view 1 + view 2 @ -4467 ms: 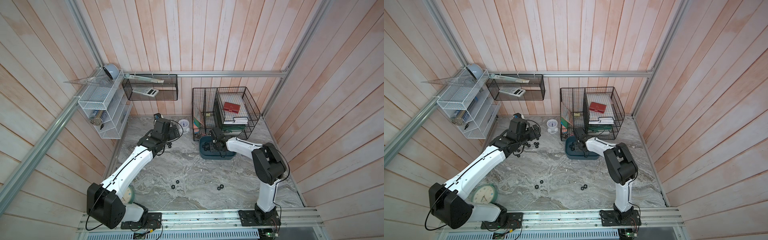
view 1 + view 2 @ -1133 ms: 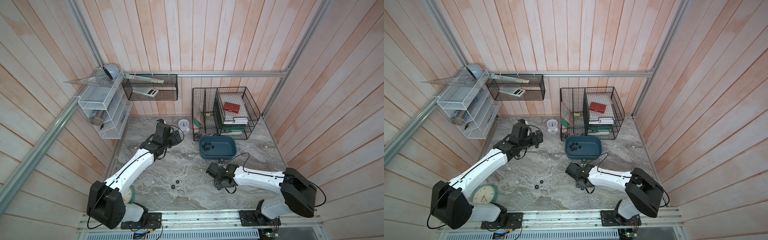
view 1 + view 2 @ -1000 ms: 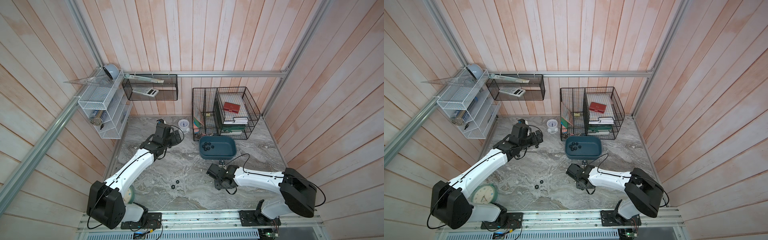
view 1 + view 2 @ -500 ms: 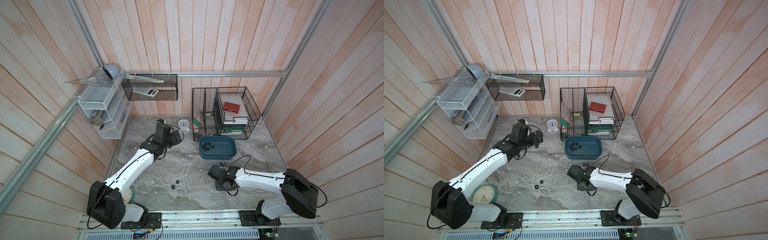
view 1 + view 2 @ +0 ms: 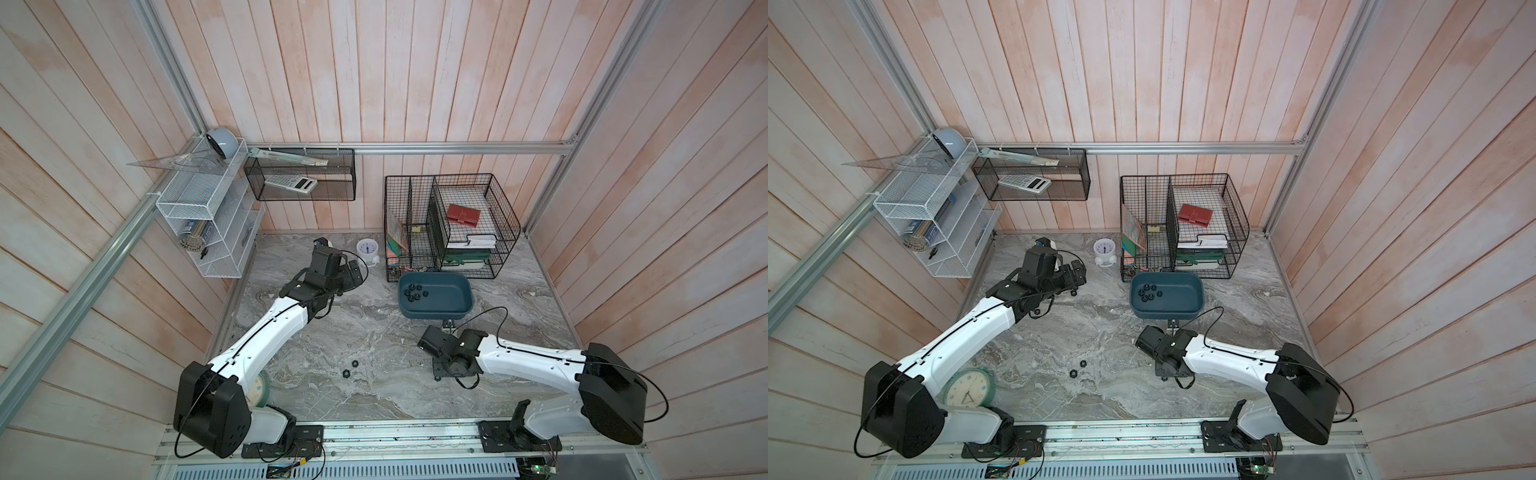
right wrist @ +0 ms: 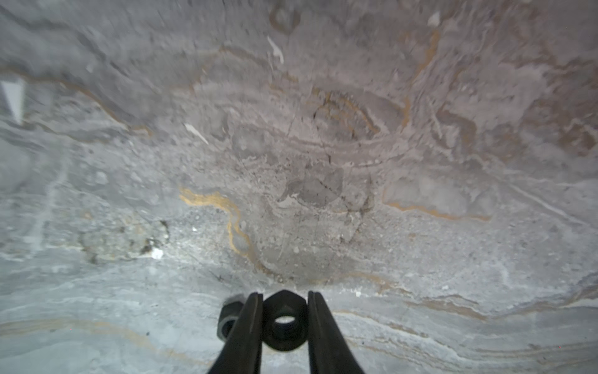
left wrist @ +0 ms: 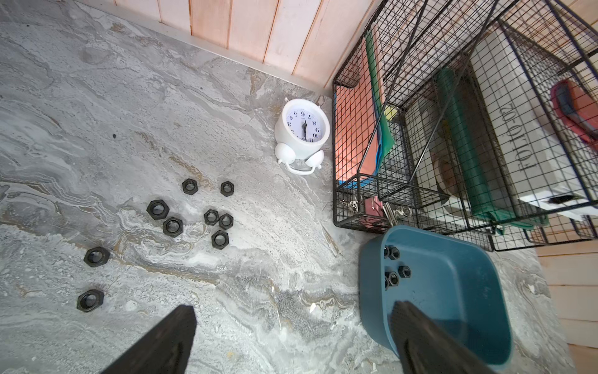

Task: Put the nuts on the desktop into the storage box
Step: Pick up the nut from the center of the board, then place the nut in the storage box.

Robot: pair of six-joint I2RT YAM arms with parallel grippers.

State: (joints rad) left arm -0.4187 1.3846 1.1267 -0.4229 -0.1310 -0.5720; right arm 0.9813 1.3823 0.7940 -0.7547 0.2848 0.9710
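Observation:
My right gripper [image 6: 284, 296] is shut on a black hexagonal nut [image 6: 284, 320], low over the grey marble desktop [image 5: 374, 332]. A second nut [image 6: 228, 319] lies right beside one finger. In both top views this gripper [image 5: 440, 370] [image 5: 1163, 372] points down in front of the teal storage box [image 5: 457, 291] [image 5: 1183, 309], which holds several nuts [image 5: 413, 292]. My left gripper [image 7: 293, 319] [image 5: 353, 270] hangs open near the back. Several nuts [image 7: 210, 217] lie on the desktop ahead of it, with the storage box [image 7: 453, 291] beside one finger. Two more nuts [image 5: 355, 363] [image 5: 345, 373] lie mid-desktop.
A white alarm clock [image 5: 368, 248] [image 7: 302, 129] stands at the back beside the black wire baskets [image 5: 453, 224]. A green clock [image 5: 967, 392] lies by the left arm's base. A white mesh rack [image 5: 208, 224] hangs on the left wall.
The right arm came from the storage box to the front of the desktop, and its jaws have closed on a nut. The left arm has stayed still and open over the last second.

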